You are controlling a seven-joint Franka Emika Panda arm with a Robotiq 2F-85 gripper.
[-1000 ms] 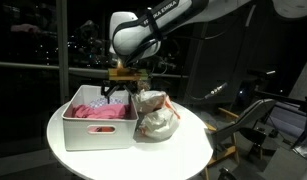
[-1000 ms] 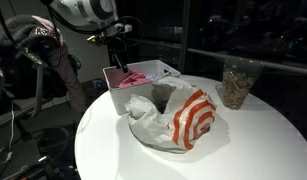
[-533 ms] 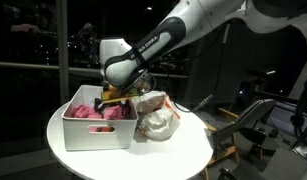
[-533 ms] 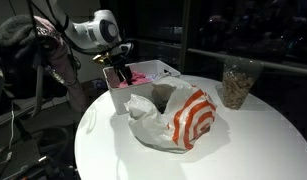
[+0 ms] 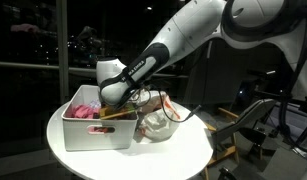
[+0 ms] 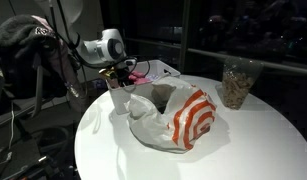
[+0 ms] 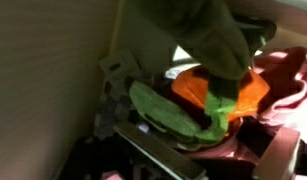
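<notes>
The arm [image 5: 165, 48] had dipped from above the white bin [image 5: 93, 136] down into it. Its fingers [image 6: 121, 76], spread apart and empty, now sat among the pink cloth [image 5: 85, 111], beside the plastic bag [image 5: 158, 122].

The arm [image 5: 198, 35] is built of thick, rounded white shells with a glossy finish, as is seen in both exterior views. Dark grey bands are shown where the shells meet. The wrist joint [image 5: 112, 75] is closed by a round white cap ringed in dark grey. The gripper [image 6: 121, 78] beneath is black and boxy, with a small yellowish part at its base; in the wrist view its dark parts are blurred
</notes>
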